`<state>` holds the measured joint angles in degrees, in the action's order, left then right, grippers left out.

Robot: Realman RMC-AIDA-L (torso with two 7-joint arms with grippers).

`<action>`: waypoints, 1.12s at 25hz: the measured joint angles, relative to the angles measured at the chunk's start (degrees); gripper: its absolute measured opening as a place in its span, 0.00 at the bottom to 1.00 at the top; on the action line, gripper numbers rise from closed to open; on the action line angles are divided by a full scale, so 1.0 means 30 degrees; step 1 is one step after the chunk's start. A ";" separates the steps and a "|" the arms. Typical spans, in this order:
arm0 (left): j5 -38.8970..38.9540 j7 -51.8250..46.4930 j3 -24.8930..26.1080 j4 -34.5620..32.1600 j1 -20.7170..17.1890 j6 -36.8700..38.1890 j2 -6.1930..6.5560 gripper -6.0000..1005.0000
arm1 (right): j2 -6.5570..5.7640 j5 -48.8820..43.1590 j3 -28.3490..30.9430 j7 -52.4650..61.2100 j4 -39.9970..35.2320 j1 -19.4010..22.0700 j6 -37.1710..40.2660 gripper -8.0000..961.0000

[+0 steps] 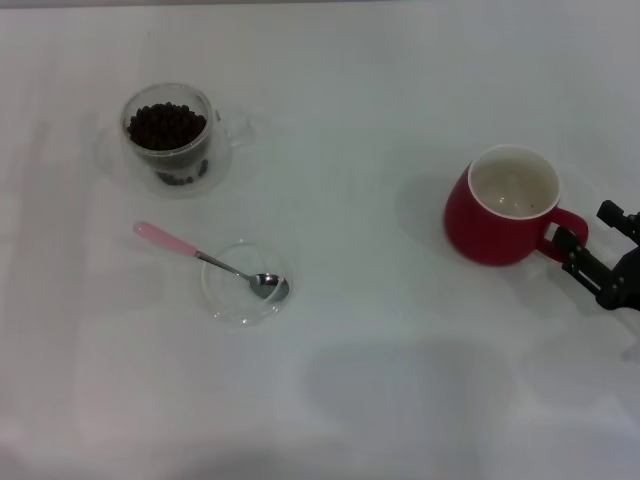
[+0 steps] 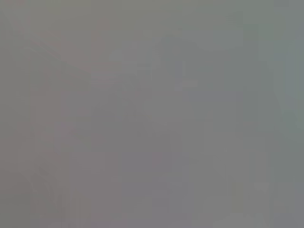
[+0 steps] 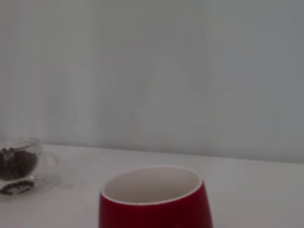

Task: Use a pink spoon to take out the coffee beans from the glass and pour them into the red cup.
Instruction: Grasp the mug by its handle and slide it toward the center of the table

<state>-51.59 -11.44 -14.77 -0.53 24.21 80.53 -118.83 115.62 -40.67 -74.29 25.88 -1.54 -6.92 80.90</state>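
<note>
White surface [image 1: 380, 90] carries everything. Right pincer [image 1: 578, 250], seemingly closed on the glossy red ceramic cup's [image 1: 505, 205] handle, should be kept steady; the slim-handled pink spoon [image 1: 210, 260] lies ungrasped.

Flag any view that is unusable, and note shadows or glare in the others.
Left wrist view: flat grey blur, nothing readable. Head view: even light, soft shadow left of the red cup, faint glints on the glass. Right wrist view: usable, no glare.

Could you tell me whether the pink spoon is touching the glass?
Apart: the head view shows bare table between the pink spoon and the glass.
</note>
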 joint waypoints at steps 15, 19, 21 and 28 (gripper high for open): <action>-0.0024 -0.0106 0.0000 0.0042 -0.0311 0.0023 -0.0087 0.53 | 0.0012 0.0055 0.1937 -0.0488 -0.0292 -0.0511 -0.1717 0.73; -0.0028 -0.0110 0.0001 0.0116 -0.0417 0.0023 -0.0090 0.53 | 0.0011 0.0054 0.1946 -0.0488 -0.0461 -0.0741 -0.2250 0.72; -0.0029 -0.0112 0.0000 0.0139 -0.0463 0.0023 -0.0087 0.54 | 0.0012 0.0042 0.1906 -0.0488 -0.0499 -0.0818 -0.2383 0.72; -0.0029 -0.0113 0.0000 0.0182 -0.0531 0.0023 -0.0086 0.53 | 0.0012 -0.0094 0.1824 -0.0507 -0.0514 -0.0881 -0.2448 0.60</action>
<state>-51.68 -11.78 -14.77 0.02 22.61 80.60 -119.09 115.66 -40.95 -68.82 24.36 -3.08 -9.56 73.56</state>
